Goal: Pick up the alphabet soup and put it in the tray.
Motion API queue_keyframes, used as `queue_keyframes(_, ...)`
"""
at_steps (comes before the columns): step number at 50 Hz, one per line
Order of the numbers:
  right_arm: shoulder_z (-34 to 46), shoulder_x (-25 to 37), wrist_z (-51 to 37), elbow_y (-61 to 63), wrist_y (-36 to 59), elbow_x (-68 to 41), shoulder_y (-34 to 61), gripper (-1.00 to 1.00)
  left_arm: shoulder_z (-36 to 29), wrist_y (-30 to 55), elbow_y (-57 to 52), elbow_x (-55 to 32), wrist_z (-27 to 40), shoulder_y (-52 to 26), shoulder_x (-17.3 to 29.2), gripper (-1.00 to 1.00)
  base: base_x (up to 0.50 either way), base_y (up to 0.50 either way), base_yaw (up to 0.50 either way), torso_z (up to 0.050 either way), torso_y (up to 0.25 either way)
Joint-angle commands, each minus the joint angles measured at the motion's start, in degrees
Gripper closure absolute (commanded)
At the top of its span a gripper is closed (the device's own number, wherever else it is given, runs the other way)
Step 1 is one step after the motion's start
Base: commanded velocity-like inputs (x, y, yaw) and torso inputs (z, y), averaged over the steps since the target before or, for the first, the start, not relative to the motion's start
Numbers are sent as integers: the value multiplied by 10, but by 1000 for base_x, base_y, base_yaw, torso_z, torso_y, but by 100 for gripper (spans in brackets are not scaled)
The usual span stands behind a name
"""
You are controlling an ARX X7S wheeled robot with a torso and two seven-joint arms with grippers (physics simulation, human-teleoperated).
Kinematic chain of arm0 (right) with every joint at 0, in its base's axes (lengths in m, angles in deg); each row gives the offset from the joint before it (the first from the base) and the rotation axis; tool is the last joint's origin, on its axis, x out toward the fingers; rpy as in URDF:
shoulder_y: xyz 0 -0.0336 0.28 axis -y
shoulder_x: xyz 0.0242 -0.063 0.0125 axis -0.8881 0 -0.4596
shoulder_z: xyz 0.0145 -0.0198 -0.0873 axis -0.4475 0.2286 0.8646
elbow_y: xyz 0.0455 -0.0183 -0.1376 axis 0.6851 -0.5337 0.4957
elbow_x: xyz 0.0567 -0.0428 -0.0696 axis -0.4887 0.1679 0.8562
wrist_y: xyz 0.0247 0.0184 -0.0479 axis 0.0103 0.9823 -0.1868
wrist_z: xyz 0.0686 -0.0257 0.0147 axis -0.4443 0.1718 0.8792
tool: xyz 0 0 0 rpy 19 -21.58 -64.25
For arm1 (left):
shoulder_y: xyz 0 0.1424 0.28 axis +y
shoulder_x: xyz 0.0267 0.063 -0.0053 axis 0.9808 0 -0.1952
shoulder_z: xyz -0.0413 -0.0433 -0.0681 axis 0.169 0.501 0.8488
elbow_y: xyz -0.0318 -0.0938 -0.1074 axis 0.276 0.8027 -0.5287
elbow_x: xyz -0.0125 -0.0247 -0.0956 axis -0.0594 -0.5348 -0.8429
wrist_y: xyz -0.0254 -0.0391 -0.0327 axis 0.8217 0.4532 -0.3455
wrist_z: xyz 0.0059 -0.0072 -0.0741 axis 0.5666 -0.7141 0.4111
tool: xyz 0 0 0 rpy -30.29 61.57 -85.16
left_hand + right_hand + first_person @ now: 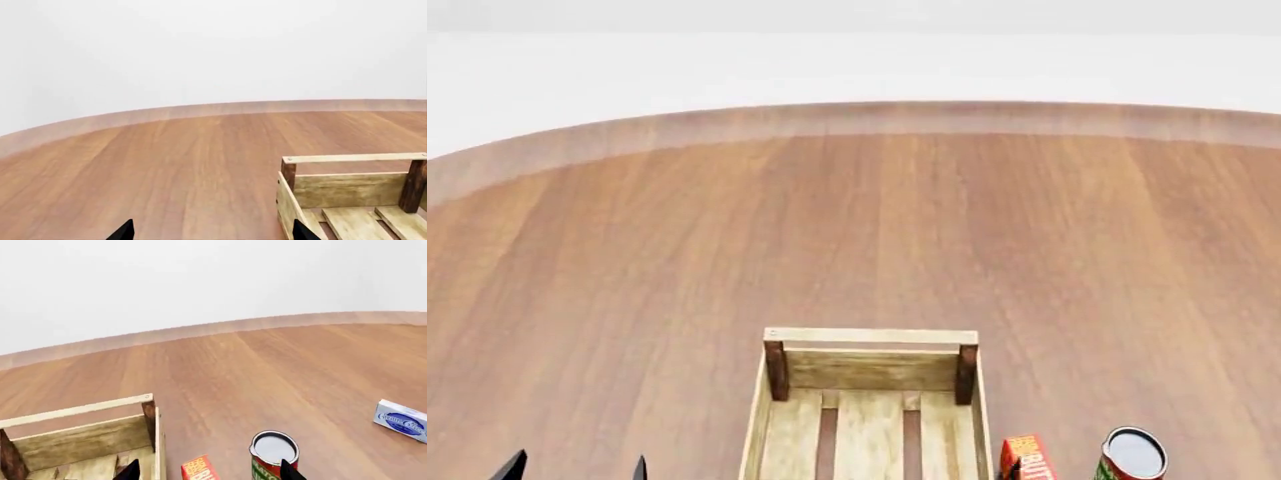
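Light wooden slatted tray [869,400] is seen on a brown wooden floor [627,280], with both grippers spread open.

The left gripper [212,231] is held beside the tray's end rail; the right gripper [208,471] is held near an upright red-and-green labelled can [273,455] and an orange-red carton [199,469]. A blue-and-white box [402,421] lies apart. The alphabet soup cannot be located in any view.

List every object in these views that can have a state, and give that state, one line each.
tray: upright on the floor, visible part holds nothing.
red-and-green can: upright, lid on, beside the tray, ungripped.
orange carton: lying flat between tray and can.
blue-and-white box: lying flat, apart from the rest.
left gripper: open, holding nothing.
right gripper: open, holding nothing.
alphabet soup: not in view.
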Motion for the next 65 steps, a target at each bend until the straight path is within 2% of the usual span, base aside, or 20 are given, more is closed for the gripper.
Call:
queue_keyframes(1, -79, -8, -96, 87, 108, -50, -10, -100, -4, -2, 1, -5, 4, 0, 4, -100, 0, 0, 0, 0, 0)
queue_keyframes(6, -118, -9, -149, 153, 162, -71, -19, -100, -6, -3, 2, -6, 6, -1, 5, -100, 0, 0, 0, 0, 0)
queue_keyframes(15, -183, -28, -214, 194, 193, -111, -24, -100, -9, -4, 1, -8, 10, -1, 8, -100, 0, 0, 0, 0, 0)
queue_keyframes(31, -255, -29, -277, 248, 235, -174, -31, -100, -15, -2, -4, -12, 16, 0, 13, -100, 0, 0, 0, 0, 0)
queue_keyframes(46, -287, -44, -345, 232, 215, -167, -42, -100, -20, -4, 2, -17, 19, -2, 16, -100, 0, 0, 0, 0, 0)
queue_keyframes(48, -281, -44, -335, 223, 182, -151, -50, -100, -21, -4, 2, -17, 20, -3, 16, -100, 0, 0, 0, 0, 0)
queue_keyframes(65, -311, -37, -337, 174, 149, -181, -67, -100, -26, -7, 5, -22, 24, -5, 20, -100, 0, 0, 0, 0, 0)
